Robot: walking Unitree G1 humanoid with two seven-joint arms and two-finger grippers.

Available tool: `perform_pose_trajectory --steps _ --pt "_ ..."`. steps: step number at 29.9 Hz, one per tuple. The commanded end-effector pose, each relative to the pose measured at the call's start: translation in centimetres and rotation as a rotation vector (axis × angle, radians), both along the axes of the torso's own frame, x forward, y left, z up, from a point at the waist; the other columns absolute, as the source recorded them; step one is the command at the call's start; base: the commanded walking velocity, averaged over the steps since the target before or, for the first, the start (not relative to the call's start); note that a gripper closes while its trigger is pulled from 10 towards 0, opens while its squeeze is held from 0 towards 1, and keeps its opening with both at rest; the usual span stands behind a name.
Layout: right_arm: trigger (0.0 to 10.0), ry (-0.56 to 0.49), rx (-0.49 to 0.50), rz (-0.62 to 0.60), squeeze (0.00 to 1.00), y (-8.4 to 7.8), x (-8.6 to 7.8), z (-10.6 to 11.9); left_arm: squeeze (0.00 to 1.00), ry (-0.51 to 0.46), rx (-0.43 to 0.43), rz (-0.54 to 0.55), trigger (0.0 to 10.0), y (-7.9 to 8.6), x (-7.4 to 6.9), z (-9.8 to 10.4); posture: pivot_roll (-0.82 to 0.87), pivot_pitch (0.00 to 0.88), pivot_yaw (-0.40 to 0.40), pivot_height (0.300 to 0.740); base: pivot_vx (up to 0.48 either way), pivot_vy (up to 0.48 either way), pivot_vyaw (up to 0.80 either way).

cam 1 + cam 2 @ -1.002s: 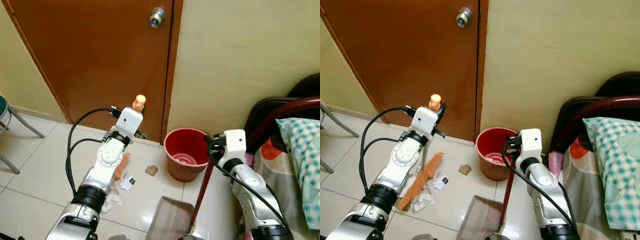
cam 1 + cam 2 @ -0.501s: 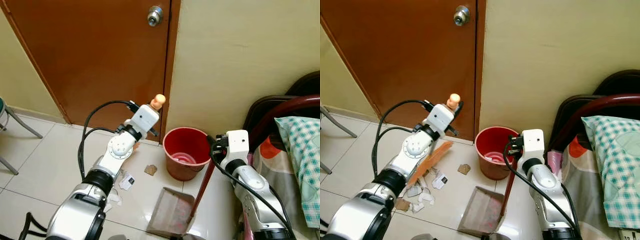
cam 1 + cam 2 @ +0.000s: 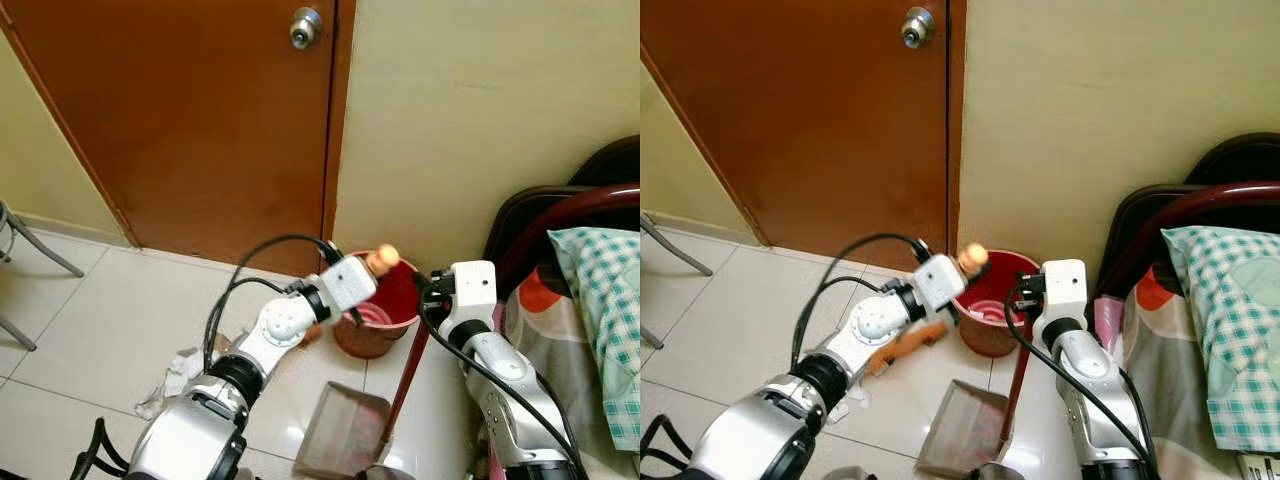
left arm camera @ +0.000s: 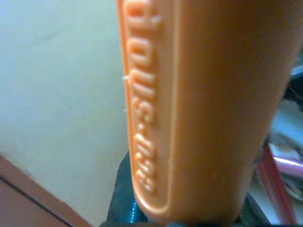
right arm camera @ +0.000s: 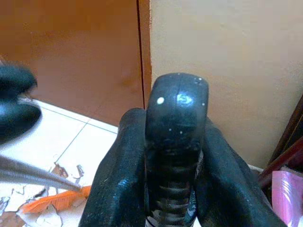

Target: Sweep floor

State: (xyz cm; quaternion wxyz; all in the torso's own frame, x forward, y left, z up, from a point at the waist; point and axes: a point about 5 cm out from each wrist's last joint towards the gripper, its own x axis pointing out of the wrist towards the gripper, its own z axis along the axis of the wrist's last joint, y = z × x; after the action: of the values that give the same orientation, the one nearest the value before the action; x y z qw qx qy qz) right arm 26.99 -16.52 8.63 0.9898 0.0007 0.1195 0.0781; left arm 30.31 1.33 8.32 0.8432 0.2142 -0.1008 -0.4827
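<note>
room: brown door (image 3: 200, 130) with one round knob (image 3: 304, 27), yellow wall (image 3: 480, 110), one bed (image 3: 590, 330) with a checked pillow at the robot's right
floor: pale glossy tile floor (image 3: 90, 310), grout lines visible
bin: one red bucket (image 3: 985, 300), upright, against the wall beside the door frame
dustpan: one dustpan (image 3: 340, 432), flat on the tiles just in front of the bucket; red handle (image 3: 408, 385) rises toward the right arm
brush: one orange brush (image 3: 902, 342), long axis slanted, knob end (image 3: 384, 258) up over the bucket rim, bristle end down toward the tiles
litter: white paper scraps (image 3: 172, 378) on the tiles left of the dustpan; count unclear
left pincer (image 3: 360, 290): clamped on the orange brush
right pincer (image 5: 176, 156): clamped on the black grip topping the dustpan handle
</note>
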Motion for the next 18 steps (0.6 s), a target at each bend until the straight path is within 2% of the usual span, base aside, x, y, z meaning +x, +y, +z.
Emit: perform_pose_trajectory --steps 1,8,11,14,18 --pt "10.0 -0.041 0.001 -0.007 0.00 0.0 0.2 1.1 0.00 0.003 0.020 -0.029 10.0 -0.2 -0.1 -0.1 -0.10 0.104 -0.001 0.740 0.000 0.000 0.00" --pt "10.0 -0.041 0.002 -0.001 0.00 0.1 0.5 1.0 0.00 0.069 -0.039 -0.081 10.0 -0.4 -1.0 -0.5 -0.08 0.095 -0.004 0.740 0.000 0.000 0.00" --pt "10.0 -0.044 0.003 0.006 0.00 0.3 0.7 1.1 0.00 0.082 -0.106 -0.100 10.0 -0.6 -1.5 -0.3 -0.07 0.093 -0.006 0.740 0.000 0.000 0.00" --pt "10.0 -0.044 0.000 0.009 0.00 0.2 0.9 1.1 0.00 0.062 -0.150 -0.119 10.0 -0.5 -2.2 0.1 -0.06 0.094 -0.011 0.740 0.000 0.000 0.00" --pt "10.0 -0.052 -0.031 0.017 0.00 -0.2 1.2 1.1 0.00 0.019 -0.193 -0.116 10.0 0.7 -3.6 0.9 -0.05 0.096 -0.017 0.740 0.000 0.000 0.00"
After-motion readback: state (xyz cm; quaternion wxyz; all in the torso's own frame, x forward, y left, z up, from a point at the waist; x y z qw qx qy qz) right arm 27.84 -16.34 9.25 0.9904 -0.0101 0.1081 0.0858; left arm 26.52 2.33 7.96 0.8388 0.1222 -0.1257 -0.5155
